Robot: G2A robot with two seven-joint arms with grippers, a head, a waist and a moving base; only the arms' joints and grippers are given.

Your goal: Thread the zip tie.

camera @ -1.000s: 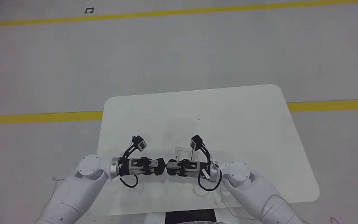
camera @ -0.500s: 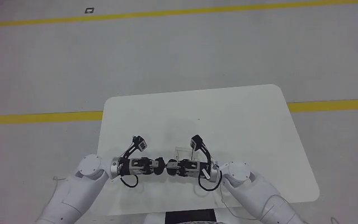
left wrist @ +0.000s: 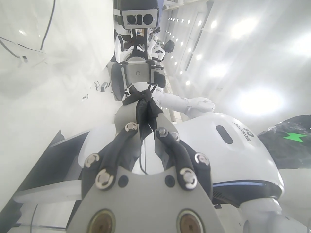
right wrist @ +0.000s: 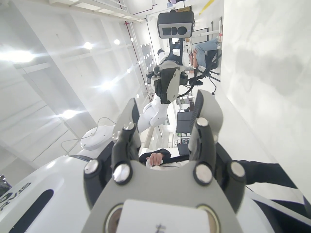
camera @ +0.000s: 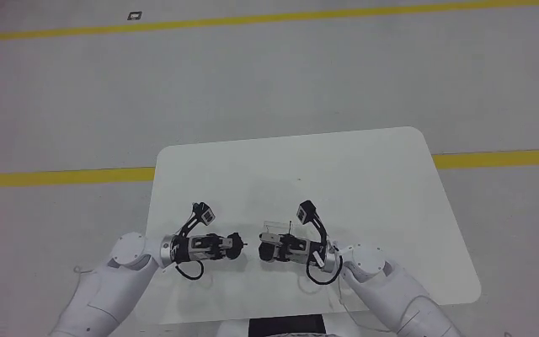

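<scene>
My left gripper hovers near the table's front edge with its black fingertips pressed together. A thin dark strand, apparently a zip tie, sticks out forward from them. Facing it across a small gap is my right gripper, whose two fingers stand apart with nothing between them. In the right wrist view the right gripper looks straight at the left gripper. Another black zip tie lies in a clear plastic box just behind the right gripper.
The white table stretches bare behind and to the right of both arms. The clear box stands close to the grippers, on the far side of them. The table's front edge lies nearer my body than both wrists.
The two grippers, tip to tip a second ago, have drawn apart. The right one backed off to the right and stands open; the left shifted slightly left.
</scene>
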